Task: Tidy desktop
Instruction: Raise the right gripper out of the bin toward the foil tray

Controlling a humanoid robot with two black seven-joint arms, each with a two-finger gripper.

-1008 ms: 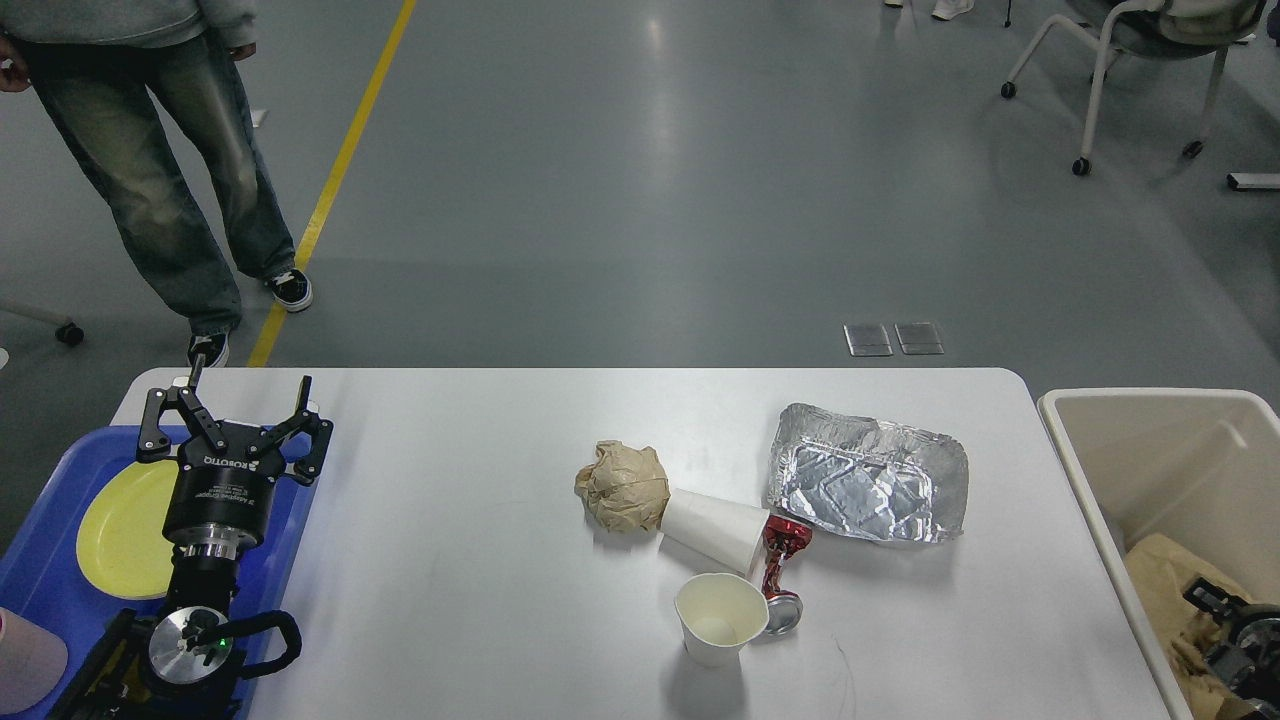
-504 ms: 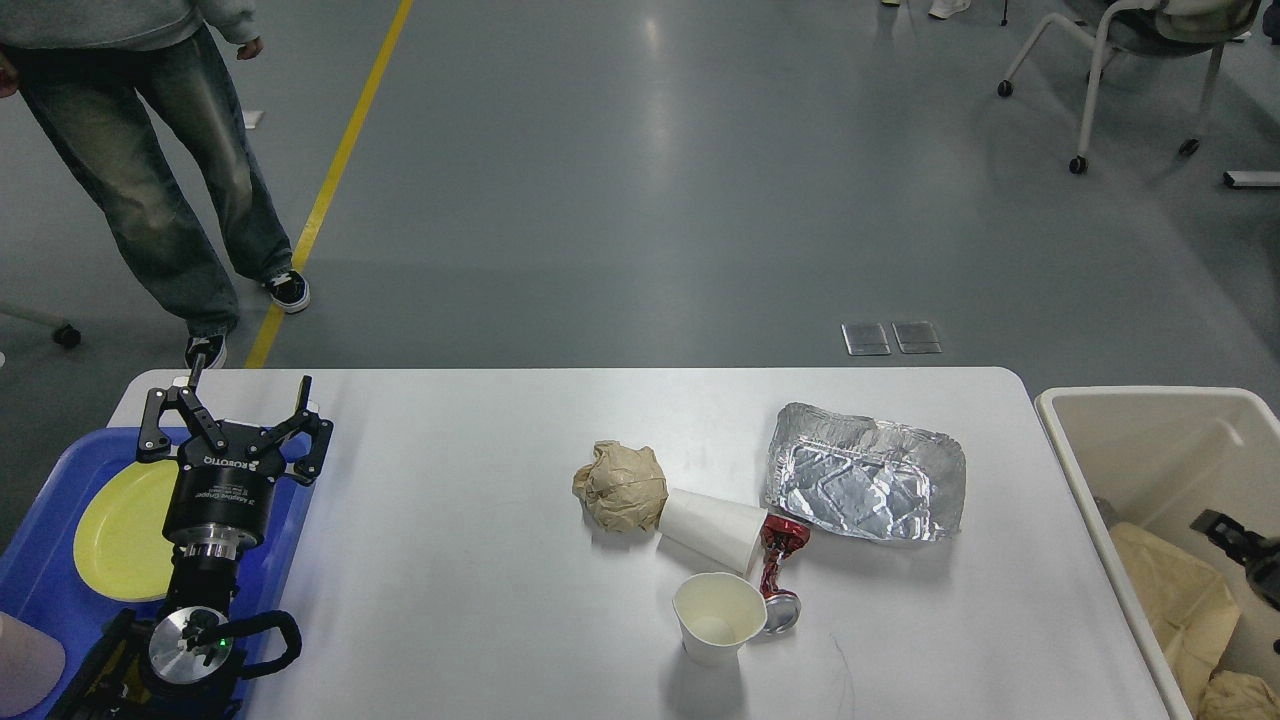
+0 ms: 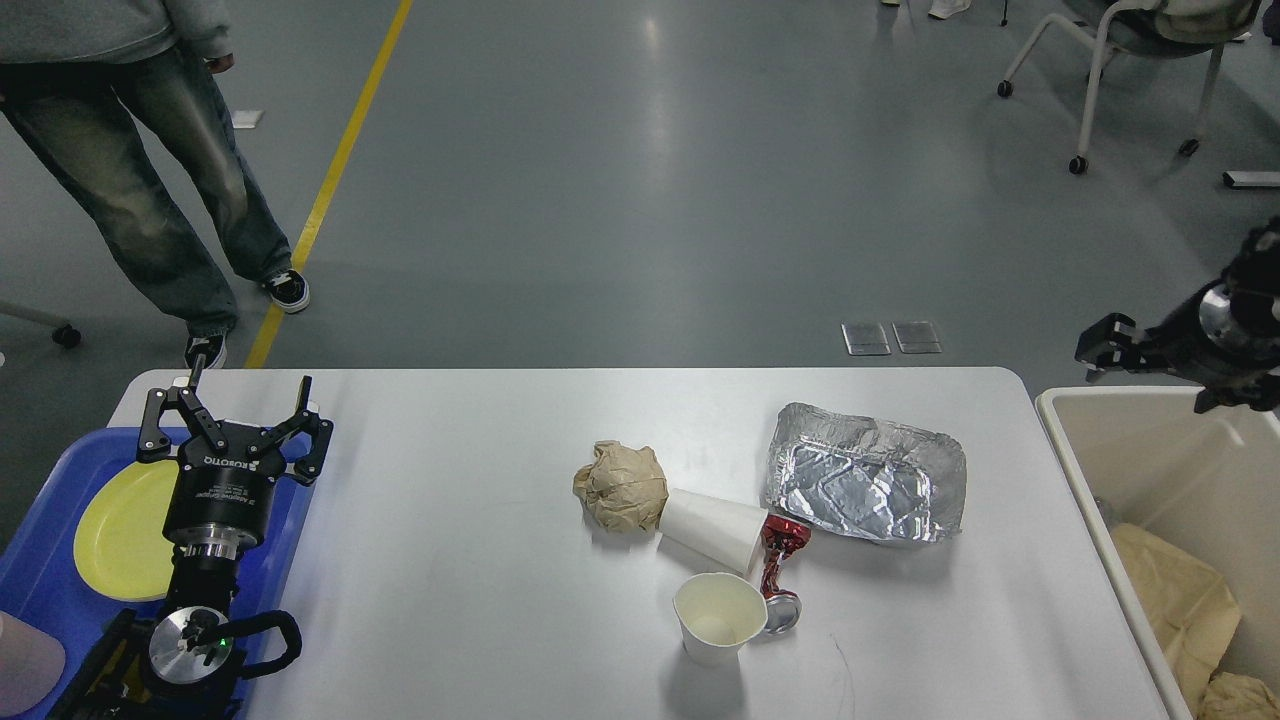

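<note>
Task is judged partly done: brown paper already lies in the beige bin (image 3: 1150, 440) at the desk's right end. Five items are left mid-desk (image 3: 450, 560): crumpled paper ball (image 3: 621, 486), tipped white paper cup (image 3: 712, 529), upright cup (image 3: 715, 617), crushed red can (image 3: 782, 572), dented foil tray (image 3: 865, 486). Left tool (image 3: 232, 412) is spread wide, empty, over the blue tray (image 3: 45, 590). Right tool (image 3: 1110, 352) is held above the bin; it is spread wide, empty.

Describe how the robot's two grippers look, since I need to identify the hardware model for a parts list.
The left gripper is matte black with two linkage fingers, a cylindrical black body printed ROBOTIQ in white, a silver wrist ring and a black cable loop beside a green light. The right gripper is also black with a silver ring; it is blurred, so no markings are readable.
</note>
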